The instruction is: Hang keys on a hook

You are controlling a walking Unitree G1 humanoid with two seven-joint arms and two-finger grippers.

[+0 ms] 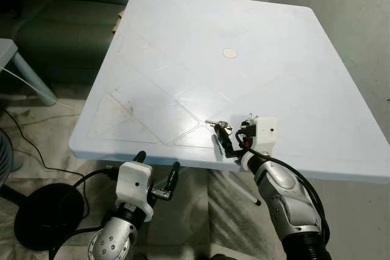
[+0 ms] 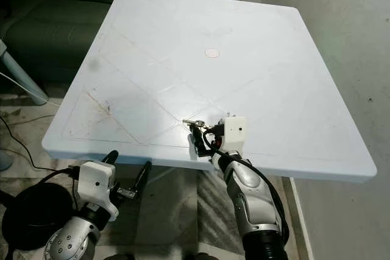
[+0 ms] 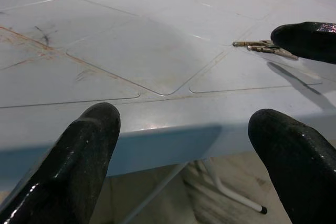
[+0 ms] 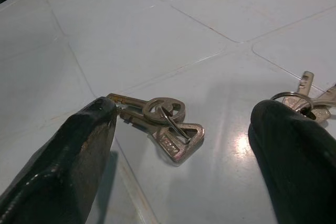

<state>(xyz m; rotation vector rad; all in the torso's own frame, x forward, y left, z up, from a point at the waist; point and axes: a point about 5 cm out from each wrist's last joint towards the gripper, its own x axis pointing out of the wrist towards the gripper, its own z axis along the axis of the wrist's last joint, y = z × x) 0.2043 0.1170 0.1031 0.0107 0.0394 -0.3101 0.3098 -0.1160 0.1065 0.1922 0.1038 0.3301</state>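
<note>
- Keys lie flat on the pale blue table, near its front edge; a second bunch lies just beside them
- Right gripper sits low over the table, fingers wide apart, one either side of the keys, holding nothing
- Left gripper is just in front of the table's front edge, at about table-top height, fingers wide, empty
- Green sofa stands behind the table

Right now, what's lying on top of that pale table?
On the table, keys lie flat between the open right end effector's fingers; more keys are partly hidden behind one finger.
</note>
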